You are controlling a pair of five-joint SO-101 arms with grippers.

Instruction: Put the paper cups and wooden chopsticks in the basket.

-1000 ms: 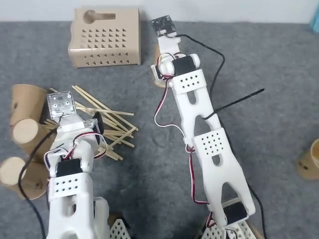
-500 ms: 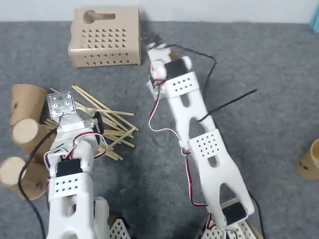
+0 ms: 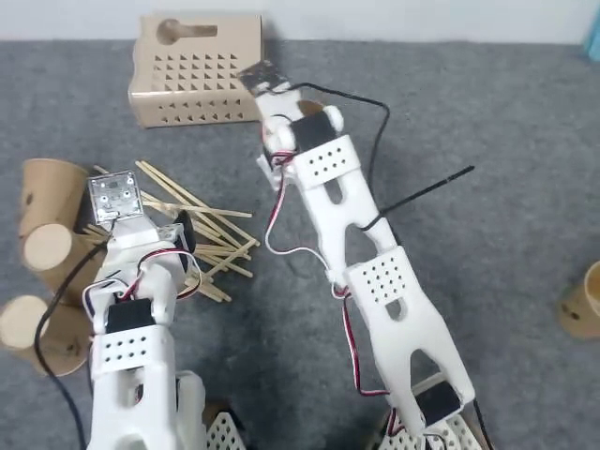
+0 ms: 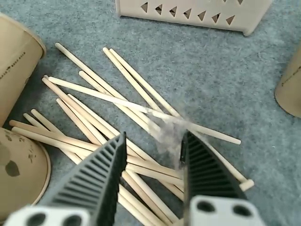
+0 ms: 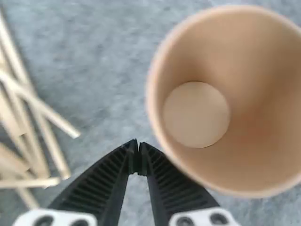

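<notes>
Bare carpet (image 3: 202,148) between chopstick pile (image 3: 214,236) and basket (image 3: 197,70)

A table (image 3: 487,112) covered in grey, short-piled, felt-like fabric is seen from above, and the covering is spread across nearly the whole high view, from the near edge to the far one. The same fuzzy grey fabric is shown close up in both wrist views, where a fine, even nap can be made out. Along the far edge of the table a narrow, plain white band (image 3: 422,19) is seen, running the full width. At the far right corner a small bright blue object (image 3: 594,37) is cut off by the view's edge; what it is cannot be told.
</notes>
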